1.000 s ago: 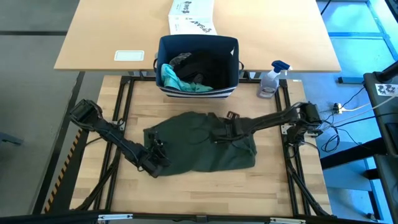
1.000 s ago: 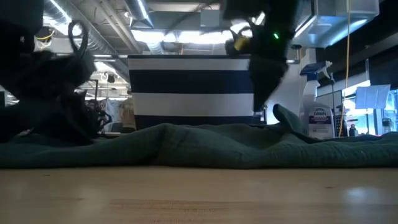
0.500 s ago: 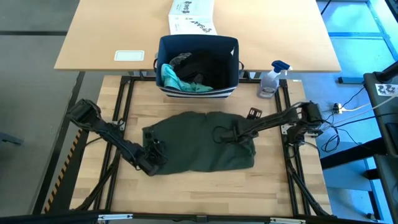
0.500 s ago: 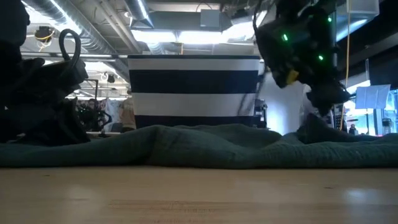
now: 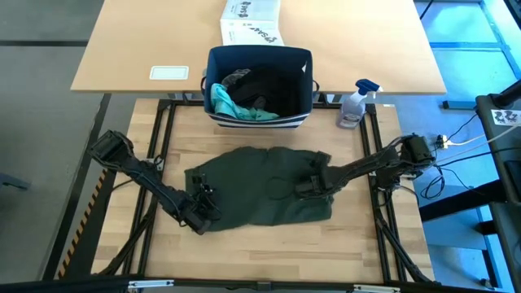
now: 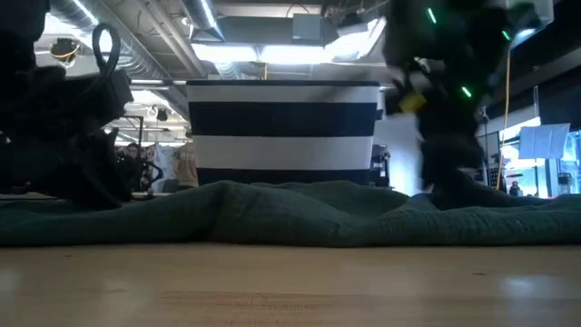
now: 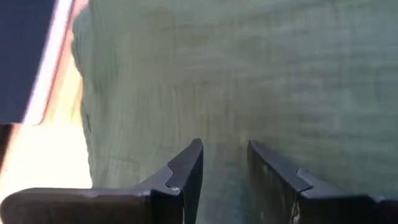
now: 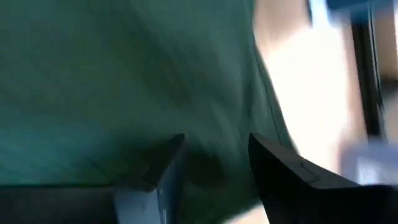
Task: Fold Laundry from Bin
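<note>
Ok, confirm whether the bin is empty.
No, the bin holds a teal piece and dark cloth in the high view.

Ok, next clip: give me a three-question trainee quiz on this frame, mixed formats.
1. True or false: the olive-green garment lies spread on the wooden table.
2. Which item stands beside the striped bin? A) a mug B) a spray bottle C) a stapler
3. Fill in: the left hand sits at the garment's ____ edge nearest that arm, while the right hand rests on its other side.

Key: 1 true; 2 B; 3 left.
</note>
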You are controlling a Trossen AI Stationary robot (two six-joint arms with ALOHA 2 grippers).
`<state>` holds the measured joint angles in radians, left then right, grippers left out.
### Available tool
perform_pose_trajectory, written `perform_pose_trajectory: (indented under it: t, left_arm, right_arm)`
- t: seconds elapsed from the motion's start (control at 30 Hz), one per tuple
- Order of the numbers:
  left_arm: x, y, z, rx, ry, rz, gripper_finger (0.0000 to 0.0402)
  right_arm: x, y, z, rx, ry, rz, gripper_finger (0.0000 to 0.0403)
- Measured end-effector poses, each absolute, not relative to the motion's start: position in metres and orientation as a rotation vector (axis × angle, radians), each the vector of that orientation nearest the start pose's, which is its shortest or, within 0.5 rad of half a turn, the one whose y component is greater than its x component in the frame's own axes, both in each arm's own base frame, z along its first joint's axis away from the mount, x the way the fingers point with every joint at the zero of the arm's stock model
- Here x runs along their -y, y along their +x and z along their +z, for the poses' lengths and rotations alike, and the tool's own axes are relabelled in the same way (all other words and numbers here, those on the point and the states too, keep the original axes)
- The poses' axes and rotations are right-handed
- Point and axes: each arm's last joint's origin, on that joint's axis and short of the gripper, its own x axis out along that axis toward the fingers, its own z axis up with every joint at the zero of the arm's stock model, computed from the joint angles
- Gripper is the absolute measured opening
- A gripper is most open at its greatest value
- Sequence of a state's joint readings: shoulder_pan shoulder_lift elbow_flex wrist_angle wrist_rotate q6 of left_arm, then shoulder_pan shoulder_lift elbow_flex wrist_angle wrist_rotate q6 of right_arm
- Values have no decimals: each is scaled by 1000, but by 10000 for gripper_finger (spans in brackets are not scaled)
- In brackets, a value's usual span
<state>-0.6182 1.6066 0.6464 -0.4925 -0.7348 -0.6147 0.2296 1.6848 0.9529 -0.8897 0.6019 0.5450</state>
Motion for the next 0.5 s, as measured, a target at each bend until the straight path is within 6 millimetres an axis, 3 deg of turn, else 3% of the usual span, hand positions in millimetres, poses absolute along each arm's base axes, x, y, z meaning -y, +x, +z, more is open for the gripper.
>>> perform_pose_trajectory:
  t: [0.13, 0.23, 0.37, 0.5]
  left_arm:
    - [115, 192, 111, -1087, 342, 414, 120]
    - [114, 192, 114, -1108, 345, 433, 120]
    - [122, 203, 137, -1105, 382, 435, 120]
    - [127, 207, 170, -1093, 438, 452, 120]
  right_arm:
    - [-38, 231, 144, -1543, -223, -777, 177]
    - [-37, 220, 144, -1631, -191, -809, 177]
    - [-43, 228, 159, -1565, -140, -791, 177]
    - [-54, 240, 183, -1349, -151, -763, 177]
